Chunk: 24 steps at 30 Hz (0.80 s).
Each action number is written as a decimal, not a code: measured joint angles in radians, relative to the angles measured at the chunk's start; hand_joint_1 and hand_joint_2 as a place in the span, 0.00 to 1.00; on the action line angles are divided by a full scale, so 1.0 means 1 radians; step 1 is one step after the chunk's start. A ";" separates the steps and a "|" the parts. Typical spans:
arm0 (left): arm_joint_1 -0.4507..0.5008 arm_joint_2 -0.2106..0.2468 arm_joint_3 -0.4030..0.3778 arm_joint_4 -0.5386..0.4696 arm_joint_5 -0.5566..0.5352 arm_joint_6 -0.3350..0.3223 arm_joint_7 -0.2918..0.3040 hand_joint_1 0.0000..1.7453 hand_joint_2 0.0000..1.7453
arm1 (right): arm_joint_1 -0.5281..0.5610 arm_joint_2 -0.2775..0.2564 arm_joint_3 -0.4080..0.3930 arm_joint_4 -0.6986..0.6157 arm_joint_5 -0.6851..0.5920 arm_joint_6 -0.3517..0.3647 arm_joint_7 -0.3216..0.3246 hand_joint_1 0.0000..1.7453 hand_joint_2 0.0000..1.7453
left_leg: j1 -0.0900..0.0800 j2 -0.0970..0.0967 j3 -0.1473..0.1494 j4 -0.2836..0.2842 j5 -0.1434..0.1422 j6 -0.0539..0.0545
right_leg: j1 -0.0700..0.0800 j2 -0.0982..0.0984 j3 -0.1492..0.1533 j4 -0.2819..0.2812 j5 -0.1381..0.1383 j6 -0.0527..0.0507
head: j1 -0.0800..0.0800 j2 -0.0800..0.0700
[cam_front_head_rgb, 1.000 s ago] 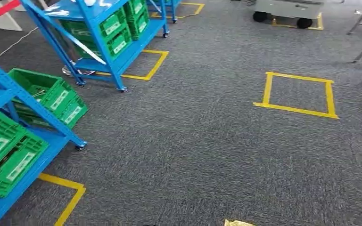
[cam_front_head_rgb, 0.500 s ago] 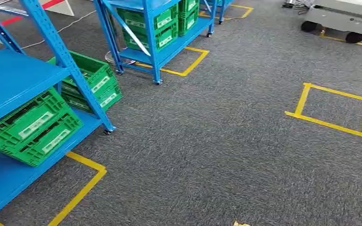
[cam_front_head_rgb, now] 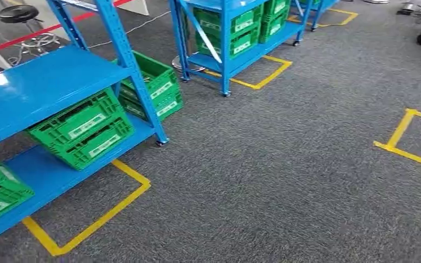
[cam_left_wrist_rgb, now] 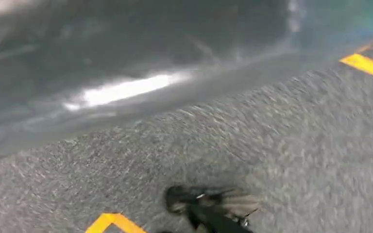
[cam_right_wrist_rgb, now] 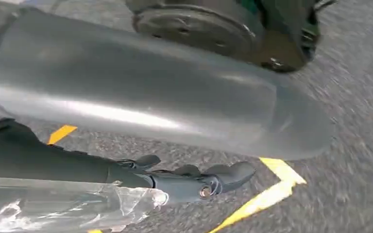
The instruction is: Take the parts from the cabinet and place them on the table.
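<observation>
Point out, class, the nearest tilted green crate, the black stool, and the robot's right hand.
Green crate (cam_front_head_rgb: 82, 129): head view, on its labelled side wall.
Black stool (cam_front_head_rgb: 17, 12): head view, on the seat.
Right hand (cam_right_wrist_rgb: 194, 182): right wrist view, on the dark fingers.

Grey carpet (cam_front_head_rgb: 285, 181) with yellow tape (cam_front_head_rgb: 96, 219) squares; a black stool (cam_front_head_rgb: 17, 13) at eleven o'clock.
</observation>
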 joint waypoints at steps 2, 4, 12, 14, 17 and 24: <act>0.005 0.014 0.000 0.031 0.003 0.028 -0.008 0.00 0.00 | -0.002 0.000 0.000 0.000 0.001 0.001 -0.001 0.00 0.00 | 0.002 0.004 0.041 -0.041 0.040 -0.003 | 0.000 -0.029 -0.001 0.000 0.001 0.002 | -0.001 0.000; 0.004 0.026 0.000 0.048 0.003 0.035 -0.010 0.00 0.00 | -0.003 0.000 0.001 0.000 0.001 0.002 -0.001 0.00 0.00 | 0.003 0.035 0.151 -0.220 0.117 -0.001 | -0.001 -0.057 0.005 0.000 -0.002 0.006 | -0.001 0.000; -0.001 0.051 0.000 0.100 0.002 0.052 -0.020 0.00 0.00 | -0.008 0.000 0.011 -0.014 -0.001 0.008 -0.004 0.00 0.00 | 0.001 0.037 0.191 -0.327 0.132 0.056 | 0.003 0.006 -0.018 0.088 -0.069 0.049 | 0.016 0.000; -0.007 0.051 0.000 0.109 0.002 0.052 -0.022 0.00 0.00 | -0.002 0.000 0.012 -0.014 0.000 0.008 -0.003 0.00 0.00 | 0.000 0.006 0.184 -0.327 0.135 0.061 | 0.001 0.038 -0.109 0.272 -0.145 0.053 | 0.019 0.000; -0.005 0.054 0.000 0.116 0.002 0.052 -0.023 0.00 0.00 | 0.000 0.000 0.013 -0.014 0.000 0.008 -0.003 0.00 0.00 | 0.000 -0.038 0.185 -0.326 0.137 0.061 | 0.001 0.042 -0.145 0.307 -0.108 0.050 | 0.021 0.000; -0.003 0.060 0.000 0.124 0.002 0.052 -0.023 0.00 0.00 | 0.003 0.000 0.015 -0.015 -0.003 0.010 -0.003 0.00 0.00 | 0.006 -0.129 0.159 -0.317 0.151 0.023 | -0.005 0.129 -0.027 0.034 0.007 0.031 | 0.022 0.000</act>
